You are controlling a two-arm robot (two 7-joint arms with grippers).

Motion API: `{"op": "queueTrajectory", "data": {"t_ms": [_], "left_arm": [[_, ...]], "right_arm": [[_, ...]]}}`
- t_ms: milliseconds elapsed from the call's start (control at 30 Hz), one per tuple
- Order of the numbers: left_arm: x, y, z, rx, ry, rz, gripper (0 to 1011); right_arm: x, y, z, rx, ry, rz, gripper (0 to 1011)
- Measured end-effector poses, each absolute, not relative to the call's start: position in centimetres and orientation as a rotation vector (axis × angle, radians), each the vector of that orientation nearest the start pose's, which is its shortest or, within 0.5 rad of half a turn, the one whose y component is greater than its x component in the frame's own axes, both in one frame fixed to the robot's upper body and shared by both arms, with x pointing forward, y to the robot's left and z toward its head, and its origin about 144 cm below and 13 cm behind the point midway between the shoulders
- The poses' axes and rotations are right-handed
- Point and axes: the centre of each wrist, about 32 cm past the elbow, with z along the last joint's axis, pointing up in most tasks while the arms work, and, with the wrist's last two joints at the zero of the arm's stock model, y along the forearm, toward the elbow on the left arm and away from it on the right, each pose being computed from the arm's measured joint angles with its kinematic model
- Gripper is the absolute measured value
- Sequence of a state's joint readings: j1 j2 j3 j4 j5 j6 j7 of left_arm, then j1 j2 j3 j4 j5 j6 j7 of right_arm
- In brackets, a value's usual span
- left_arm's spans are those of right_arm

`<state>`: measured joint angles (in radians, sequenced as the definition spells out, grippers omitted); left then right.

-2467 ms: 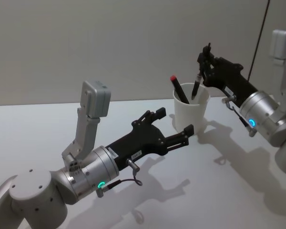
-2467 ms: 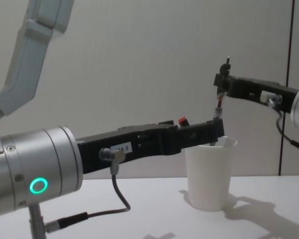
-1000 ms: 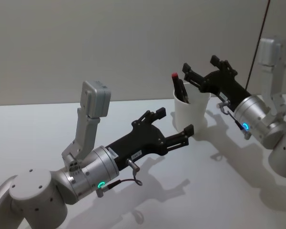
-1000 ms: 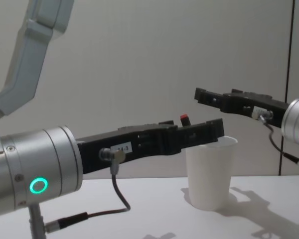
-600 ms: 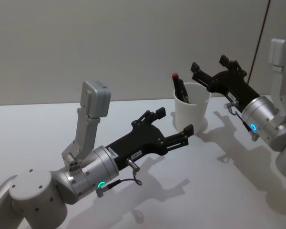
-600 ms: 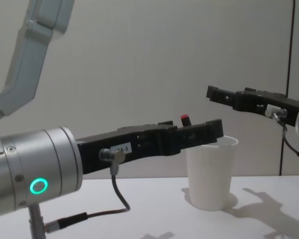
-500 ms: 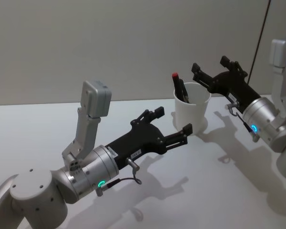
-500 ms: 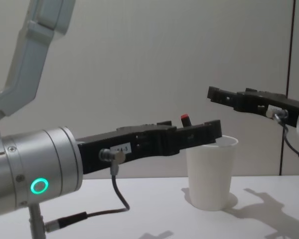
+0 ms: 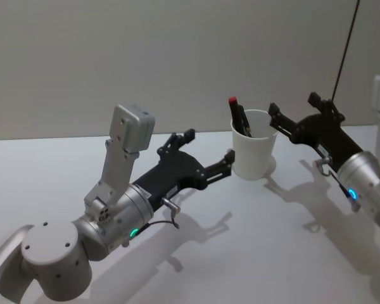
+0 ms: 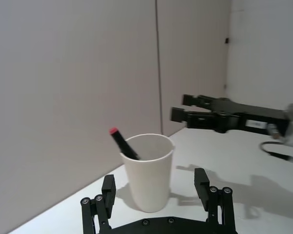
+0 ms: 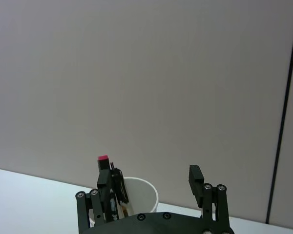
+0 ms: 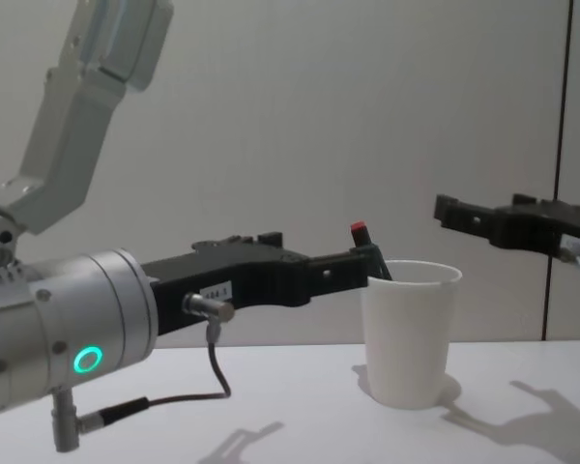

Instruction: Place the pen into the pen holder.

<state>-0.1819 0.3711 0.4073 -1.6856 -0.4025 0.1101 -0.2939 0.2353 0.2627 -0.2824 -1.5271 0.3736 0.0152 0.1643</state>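
Pen holder (image 9: pixel 253 154) stands upright on the white table (image 9: pixel 240 240). Pen (image 9: pixel 239 116), black with a red cap, sits inside it, leaning on the rim with the cap end poking out above. Right gripper (image 9: pixel 292 114) hovers just right of the cup at rim height, fingers spread, empty. Left gripper (image 9: pixel 206 148) is just left of the cup, lower down, fingers wide apart, holding nothing.

My right gripper (image 11: pixel 153 187) hangs with fingers (image 11: pixel 196 181) spread and empty. Beyond them stands the white paper cup (image 11: pixel 138 194) holding a red-capped pen (image 11: pixel 103 161), against a plain wall (image 11: pixel 136 73).
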Motion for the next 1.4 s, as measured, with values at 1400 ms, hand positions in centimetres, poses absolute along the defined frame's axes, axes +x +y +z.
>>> {"op": "queueTrajectory", "data": {"t_ms": [1400], "left_arm": [[49.2,19.8,120.4,0.062,-0.268,1.123,1001]], "right_arm": [[44.3,-23.7,118.9,0.025,-0.075,-1.231,1001]]}}
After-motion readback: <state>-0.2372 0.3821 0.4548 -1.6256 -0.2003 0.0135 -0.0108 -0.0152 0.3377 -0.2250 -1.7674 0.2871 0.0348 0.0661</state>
